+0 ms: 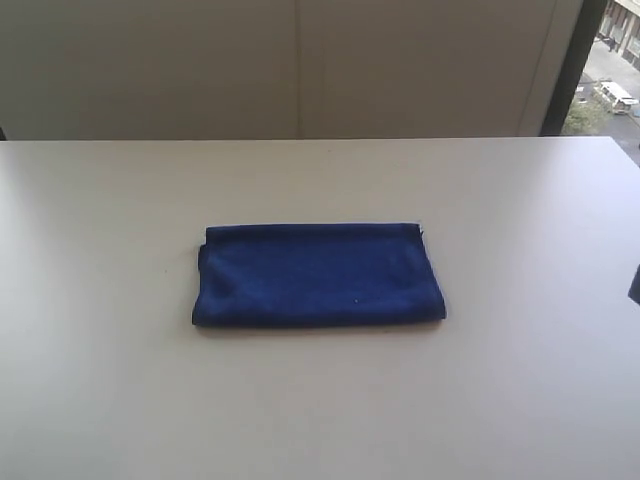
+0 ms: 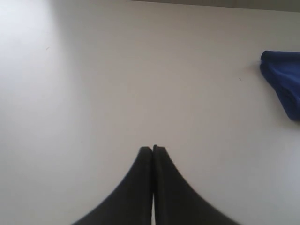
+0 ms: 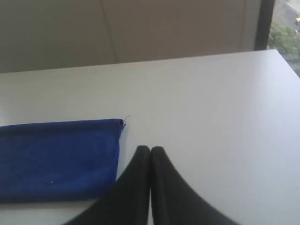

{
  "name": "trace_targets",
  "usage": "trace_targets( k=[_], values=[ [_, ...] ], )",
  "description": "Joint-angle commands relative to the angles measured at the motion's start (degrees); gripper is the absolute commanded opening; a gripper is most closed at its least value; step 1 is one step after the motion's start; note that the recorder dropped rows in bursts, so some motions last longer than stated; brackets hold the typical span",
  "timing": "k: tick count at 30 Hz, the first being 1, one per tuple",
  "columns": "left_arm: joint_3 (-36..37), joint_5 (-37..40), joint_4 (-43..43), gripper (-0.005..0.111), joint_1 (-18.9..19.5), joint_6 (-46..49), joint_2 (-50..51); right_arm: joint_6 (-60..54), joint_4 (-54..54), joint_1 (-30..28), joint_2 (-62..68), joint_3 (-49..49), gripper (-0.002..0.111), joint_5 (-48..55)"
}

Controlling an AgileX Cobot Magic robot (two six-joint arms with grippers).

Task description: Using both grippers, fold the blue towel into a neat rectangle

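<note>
The blue towel (image 1: pixel 318 274) lies folded into a flat rectangle in the middle of the white table (image 1: pixel 320 400). A loose thread shows at its far right corner. My left gripper (image 2: pixel 153 149) is shut with nothing between its black fingers, over bare table well away from the towel's end (image 2: pixel 284 83). High over the table and well away from the towel, my right gripper (image 3: pixel 150 149) is shut and empty too. In the exterior view, only a dark sliver of the right arm (image 1: pixel 634 285) shows at the right border; the left arm is out of that view.
A pale wall (image 1: pixel 300 60) rises behind the table's far edge. A dark window frame (image 1: pixel 570 70) stands at the back right, with a street outside.
</note>
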Motion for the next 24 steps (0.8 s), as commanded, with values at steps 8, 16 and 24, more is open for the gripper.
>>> trace_targets(
  k=[8,16,24],
  values=[
    [0.1,-0.2,0.1,0.0,-0.1,-0.2,-0.3,0.0,0.1,1.0,-2.5,0.3,0.0,-2.1],
    [0.1,-0.2,0.1,0.0,-0.1,-0.2,-0.3,-0.9,-0.1,1.0,-2.5,2.1,0.0,-4.0],
    [0.1,-0.2,0.1,0.0,-0.1,-0.2,-0.3,-3.5,-0.1,1.0,-2.4,13.3,0.0,-14.5]
  ],
)
